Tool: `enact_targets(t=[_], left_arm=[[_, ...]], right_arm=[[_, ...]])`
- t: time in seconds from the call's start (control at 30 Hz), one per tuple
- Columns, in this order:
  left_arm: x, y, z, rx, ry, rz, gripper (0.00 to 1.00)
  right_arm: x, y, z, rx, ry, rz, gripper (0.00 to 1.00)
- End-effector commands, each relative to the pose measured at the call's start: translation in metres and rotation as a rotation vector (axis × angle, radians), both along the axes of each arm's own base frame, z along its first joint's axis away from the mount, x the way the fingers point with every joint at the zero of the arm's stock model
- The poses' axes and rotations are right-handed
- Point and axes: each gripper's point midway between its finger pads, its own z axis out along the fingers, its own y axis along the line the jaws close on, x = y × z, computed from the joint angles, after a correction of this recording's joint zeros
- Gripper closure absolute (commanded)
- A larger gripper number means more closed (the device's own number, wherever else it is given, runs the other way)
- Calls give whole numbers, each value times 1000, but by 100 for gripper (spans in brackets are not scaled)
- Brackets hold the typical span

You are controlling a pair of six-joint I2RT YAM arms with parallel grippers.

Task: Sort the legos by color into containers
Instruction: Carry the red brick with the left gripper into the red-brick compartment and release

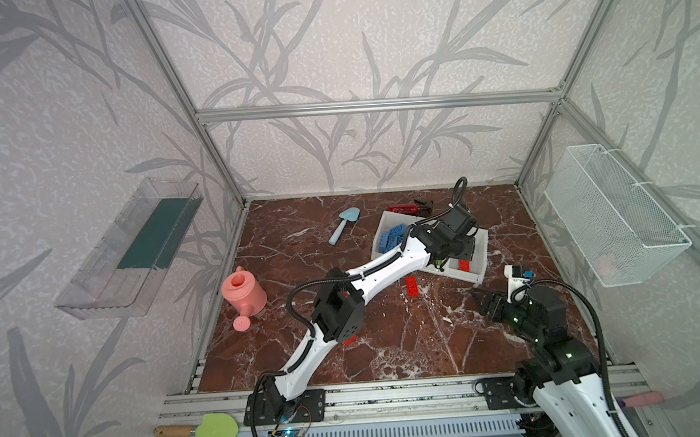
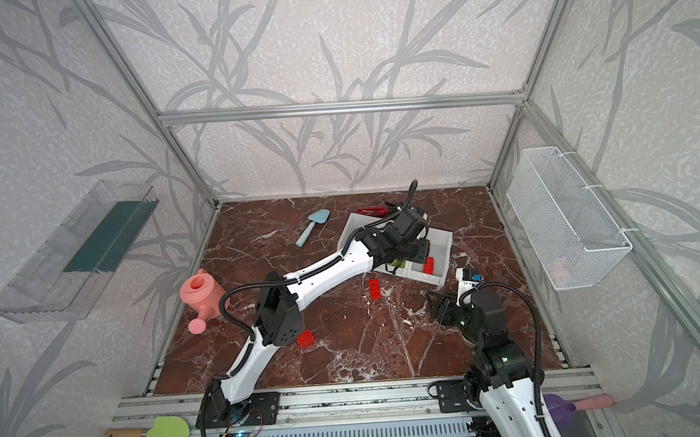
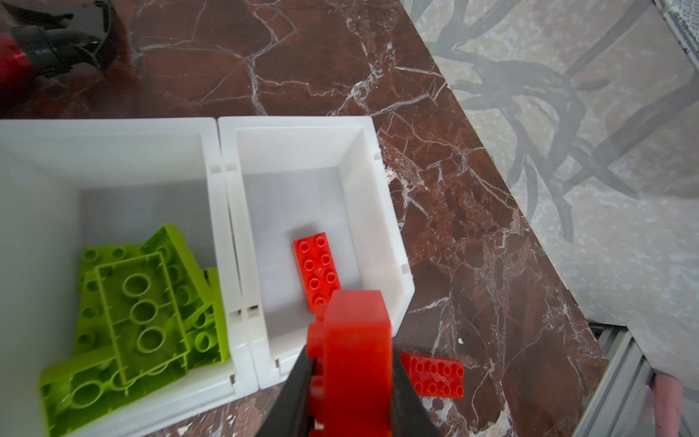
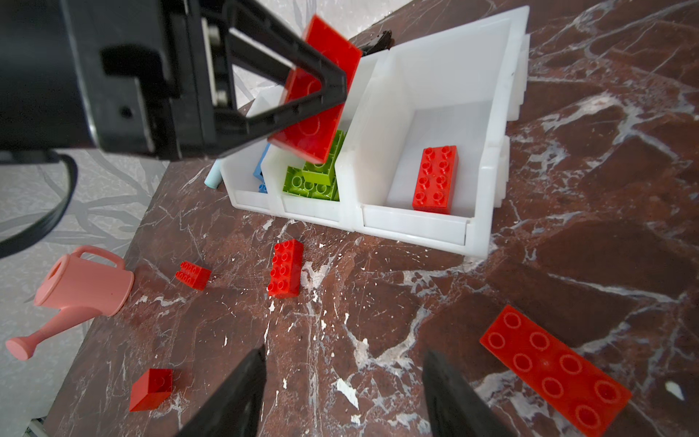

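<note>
I've got the left hand (image 3: 351, 367) pinching a red brick (image 3: 355, 329) above the rim of the red-brick bin (image 3: 382, 212), two o'clock on the counter (image 1: 389, 350), right hand (image 4: 344, 352) spread, and releasing now could bounce it out.

readable text: none | labels, brands: none legible | numbers, signs: none legible | views checked: both top views, both wrist views
</note>
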Motion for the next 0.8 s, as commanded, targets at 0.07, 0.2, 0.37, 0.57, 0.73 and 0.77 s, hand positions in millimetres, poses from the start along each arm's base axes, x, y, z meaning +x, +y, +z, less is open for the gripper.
enact_targets(t=[0.07, 0.2, 0.37, 0.57, 0.73, 0.77], left_arm=[[6, -11, -17, -24, 89, -55, 73], [19, -16, -27, -69, 136, -49, 73], [25, -19, -29, -87, 138, -43, 72], [25, -21, -24, -98, 129, -54, 60], [24, -20, -8, -112, 111, -47, 40], [23, -19, -4, -115, 110, -48, 38]], right_arm=[[1, 2, -6, 1, 3, 7, 33], [0, 1, -7, 0, 3, 4, 34], [0, 1, -9, 0, 5, 2, 34], [-1, -3, -6, -8, 13, -17, 34], [-3, -17, -10, -48, 54, -96, 30], [-3, -20, -11, -52, 64, -114, 28]])
